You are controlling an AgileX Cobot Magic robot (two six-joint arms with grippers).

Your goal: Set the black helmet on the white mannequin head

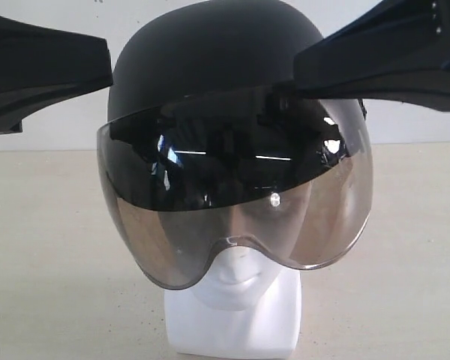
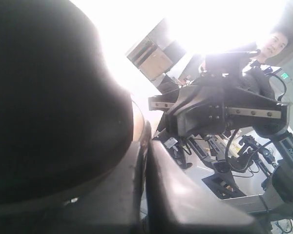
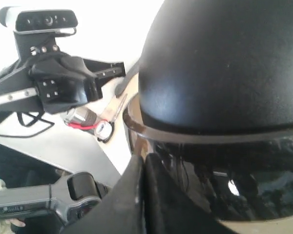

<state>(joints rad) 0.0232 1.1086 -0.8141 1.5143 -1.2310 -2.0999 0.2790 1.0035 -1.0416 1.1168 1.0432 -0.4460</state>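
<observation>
Smoky brown visor (image 1: 232,217) is sitting closest to me, hanging down over the eyes and nose of the white mannequin head (image 1: 236,274), which is standing on the beige tabletop (image 1: 45,262). The black helmet (image 1: 210,52) is resting on top of that head, slightly tilted. On the left of the head in the exterior view, the left end effector (image 2: 144,156) is beside the helmet, fingers almost together. On the head's other side, the right end effector (image 3: 140,165) is beside the helmet likewise.
</observation>
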